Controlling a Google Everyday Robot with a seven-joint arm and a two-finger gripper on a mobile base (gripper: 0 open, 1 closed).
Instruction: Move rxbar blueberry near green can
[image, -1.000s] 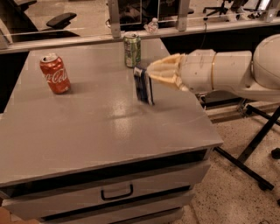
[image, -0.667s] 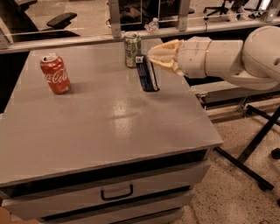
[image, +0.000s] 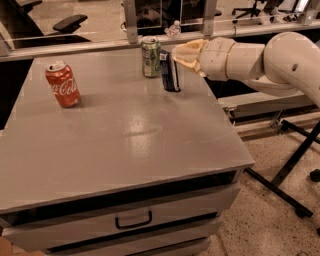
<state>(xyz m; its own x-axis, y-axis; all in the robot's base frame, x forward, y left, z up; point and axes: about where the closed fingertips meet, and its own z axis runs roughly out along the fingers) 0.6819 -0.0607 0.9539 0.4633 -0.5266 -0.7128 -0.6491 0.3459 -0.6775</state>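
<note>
The rxbar blueberry (image: 169, 71), a dark navy wrapper with white label patches, hangs upright just right of the green can (image: 150, 57), its lower end at or just above the grey table top (image: 125, 135). My gripper (image: 176, 56) reaches in from the right at the table's far edge and is shut on the bar's upper part. The green can stands upright at the far middle of the table, a small gap from the bar.
A red Coca-Cola can (image: 63, 84) stands at the far left of the table. Drawers (image: 132, 220) sit under the front edge. A black stand (image: 295, 165) is on the floor to the right. A railing (image: 131, 20) runs behind the table.
My gripper has carried the bar away from me to right beside the green can. Both cans have stayed put.
</note>
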